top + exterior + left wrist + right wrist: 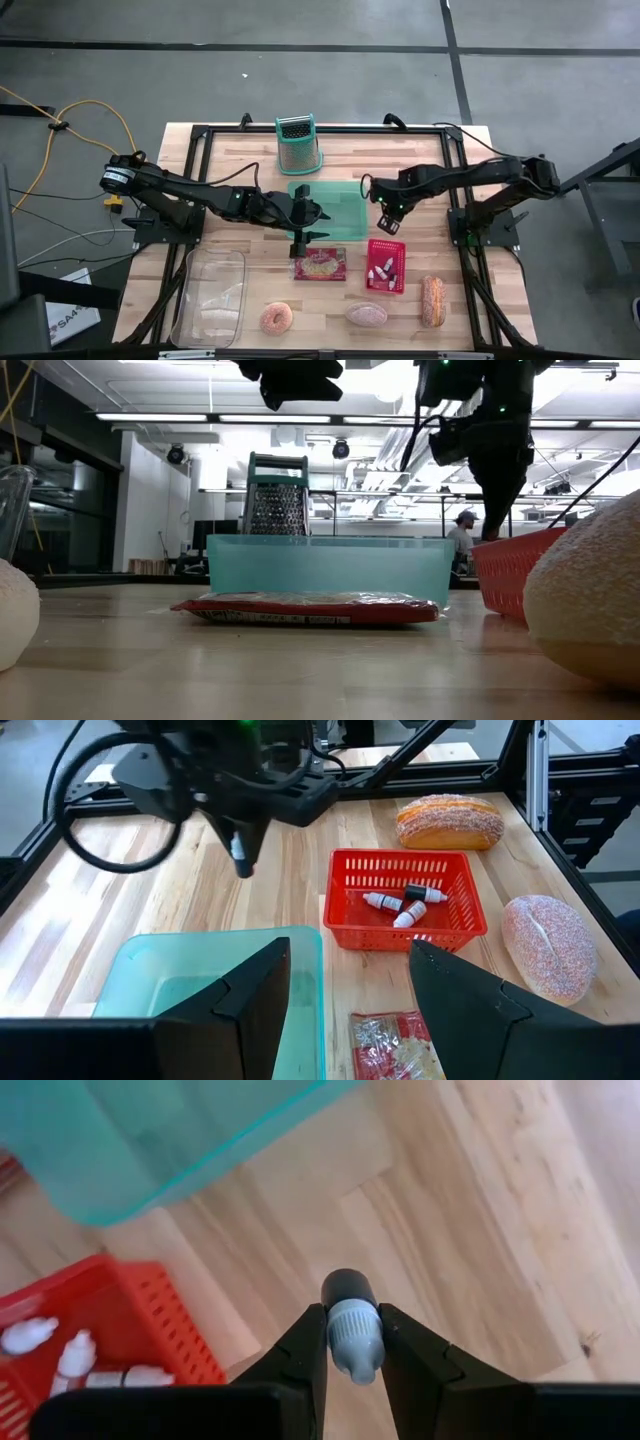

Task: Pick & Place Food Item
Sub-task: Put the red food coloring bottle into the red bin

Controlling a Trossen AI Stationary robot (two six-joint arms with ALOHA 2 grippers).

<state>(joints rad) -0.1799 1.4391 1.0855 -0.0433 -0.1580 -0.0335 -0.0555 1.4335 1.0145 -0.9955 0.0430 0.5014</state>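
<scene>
Right gripper (354, 1342) clamping small dropper bottle (353, 1330) at red basket's (387, 265) 12 o'clock; left gripper (312, 222) jaws parted, empty, over teal bin (345, 212).

Metal grater (297, 143) upright at the table's (240, 160) far edge — clear tray (210, 298) near
</scene>
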